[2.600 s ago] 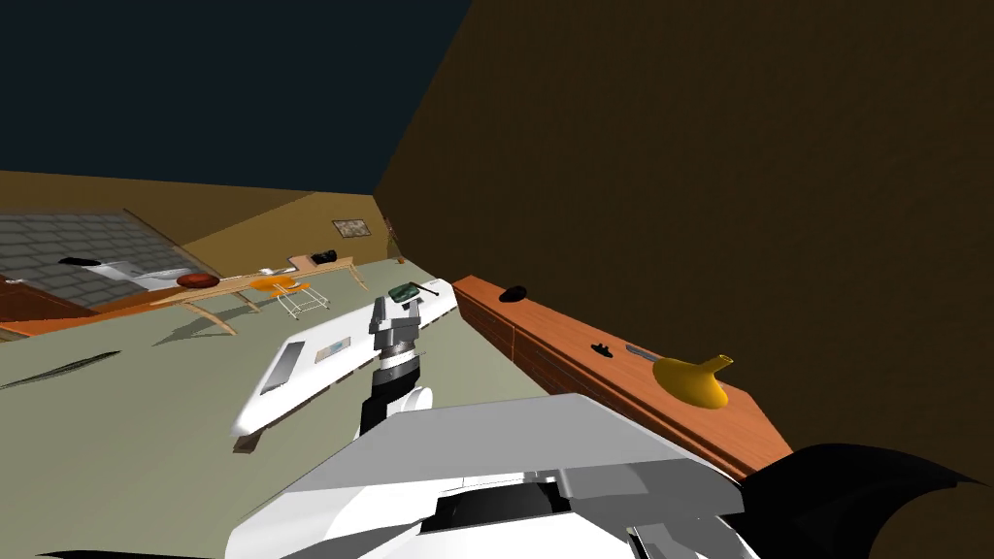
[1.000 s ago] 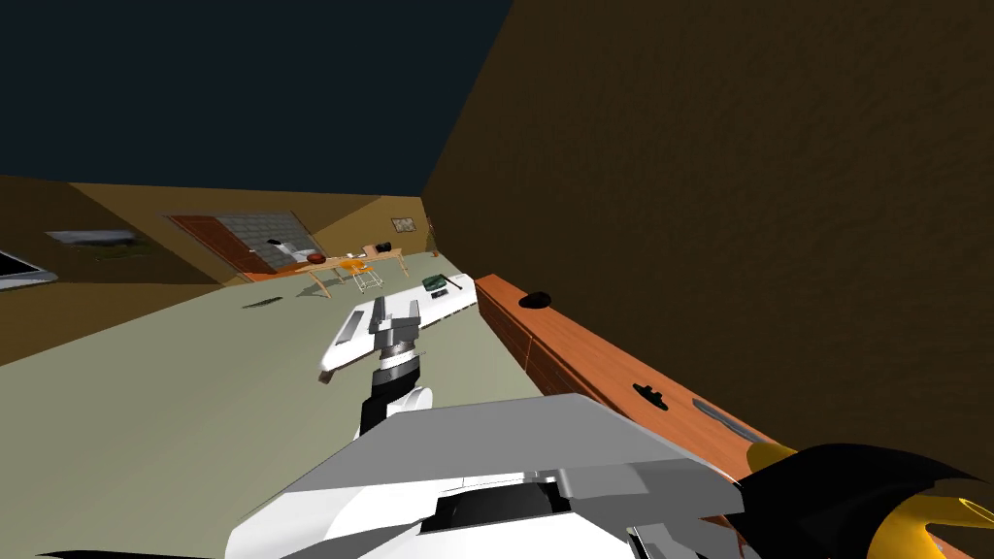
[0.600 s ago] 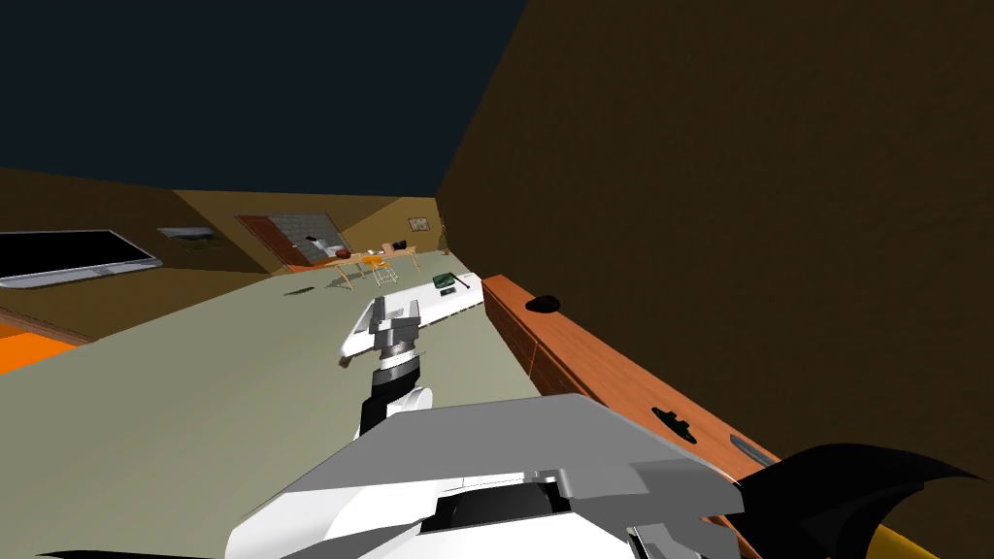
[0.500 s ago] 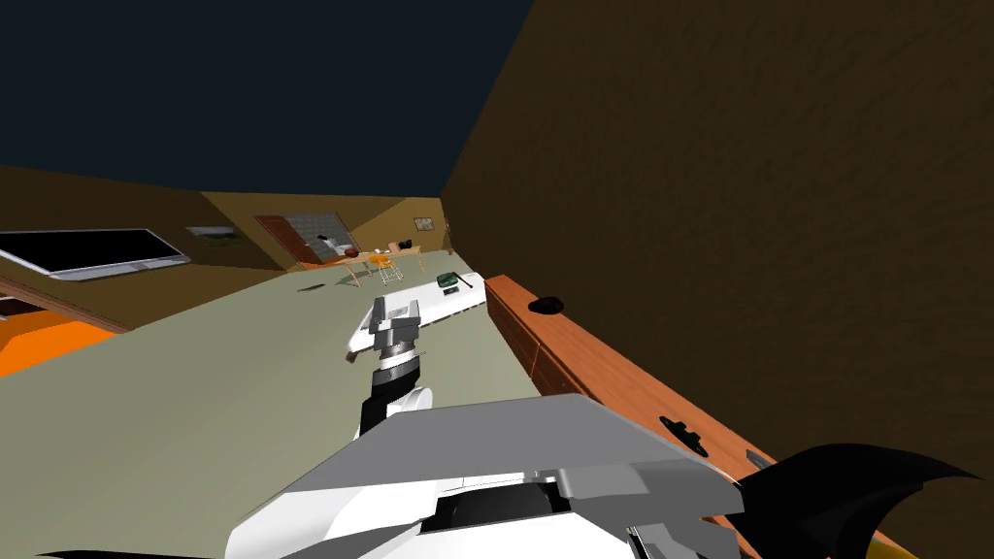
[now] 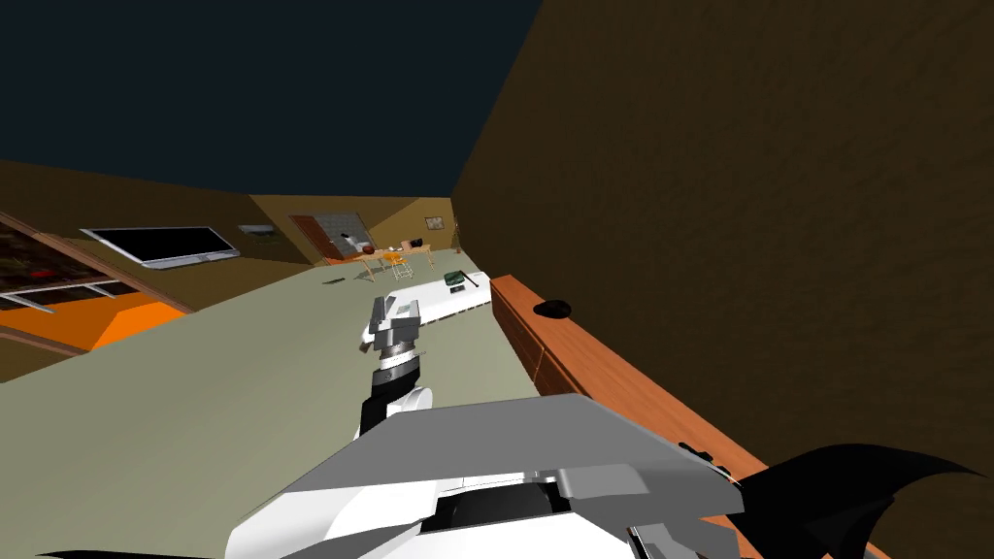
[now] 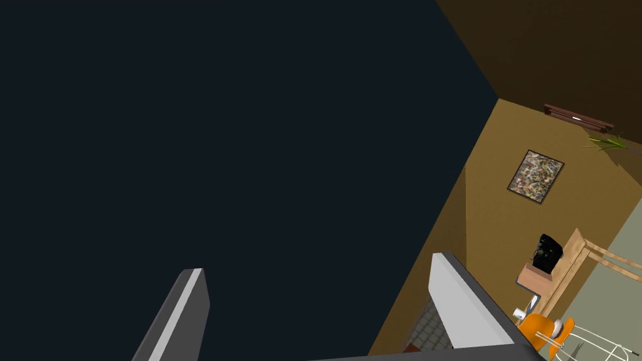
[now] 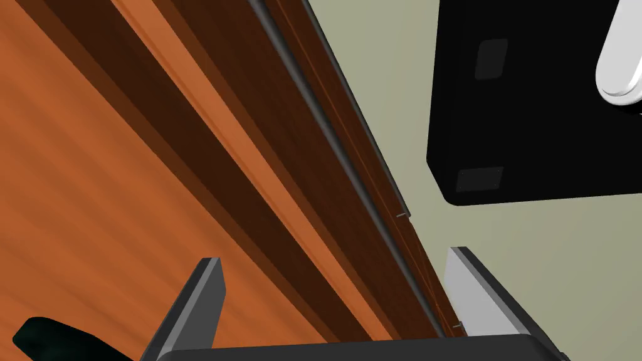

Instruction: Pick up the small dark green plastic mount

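No legible text, label, brand, number or sign on any surface or object here

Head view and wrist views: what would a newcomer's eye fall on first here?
The long orange-brown wooden cabinet along the dark wall on my right stands out most; the open right hand hovers over its front edge, a small dark green thing beside one finger. Ahead, the open left hand is held up before a low white table, and a bright orange patch glows far left.

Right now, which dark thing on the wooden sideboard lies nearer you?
The flat bumpy piece close by me; the rounded lump lies much farther along the sideboard.
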You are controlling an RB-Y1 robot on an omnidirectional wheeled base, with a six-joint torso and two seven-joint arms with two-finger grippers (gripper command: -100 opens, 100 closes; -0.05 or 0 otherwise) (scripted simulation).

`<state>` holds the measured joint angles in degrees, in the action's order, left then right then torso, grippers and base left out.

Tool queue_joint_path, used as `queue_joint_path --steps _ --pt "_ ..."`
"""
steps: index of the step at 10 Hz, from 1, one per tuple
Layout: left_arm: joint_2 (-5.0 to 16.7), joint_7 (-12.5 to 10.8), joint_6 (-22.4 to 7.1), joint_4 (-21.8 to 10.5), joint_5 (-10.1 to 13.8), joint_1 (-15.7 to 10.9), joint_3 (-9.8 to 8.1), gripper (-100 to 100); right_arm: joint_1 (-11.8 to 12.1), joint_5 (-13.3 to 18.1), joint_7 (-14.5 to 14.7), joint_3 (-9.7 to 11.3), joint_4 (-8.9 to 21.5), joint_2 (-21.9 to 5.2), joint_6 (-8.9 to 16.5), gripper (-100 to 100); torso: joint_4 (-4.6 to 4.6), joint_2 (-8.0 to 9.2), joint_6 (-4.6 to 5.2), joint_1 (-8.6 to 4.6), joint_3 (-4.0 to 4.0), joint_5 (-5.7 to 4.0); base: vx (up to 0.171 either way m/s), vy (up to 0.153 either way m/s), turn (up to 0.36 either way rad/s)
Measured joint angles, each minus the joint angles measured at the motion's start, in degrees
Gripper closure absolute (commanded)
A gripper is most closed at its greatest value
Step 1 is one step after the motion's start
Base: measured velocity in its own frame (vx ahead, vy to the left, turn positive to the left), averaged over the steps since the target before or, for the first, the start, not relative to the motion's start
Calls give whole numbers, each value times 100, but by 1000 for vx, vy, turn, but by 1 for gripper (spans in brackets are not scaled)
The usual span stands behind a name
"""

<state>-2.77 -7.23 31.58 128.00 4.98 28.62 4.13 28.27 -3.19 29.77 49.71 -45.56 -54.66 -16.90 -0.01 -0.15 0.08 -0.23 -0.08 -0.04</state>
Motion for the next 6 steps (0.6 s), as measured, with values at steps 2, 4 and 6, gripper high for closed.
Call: queue_joint_path --steps 2,4,6 --pt "0 0 0 0 0 -2 1 0 38 -17 154 115 -92 -244 248 -100 2 3 -9 2 2 3 30 -63 273" --pt "0 0 0 0 0 0 0 0 -46 3 317 231 290 -245 171 -100 0 2 3 -2 1 -2 24 -59 45" --pt "0 0 0 0 0 0 0 0 -165 3 405 449 356 -413 339 -100 1 0 -4 -11 0 -2 33 -95 198"
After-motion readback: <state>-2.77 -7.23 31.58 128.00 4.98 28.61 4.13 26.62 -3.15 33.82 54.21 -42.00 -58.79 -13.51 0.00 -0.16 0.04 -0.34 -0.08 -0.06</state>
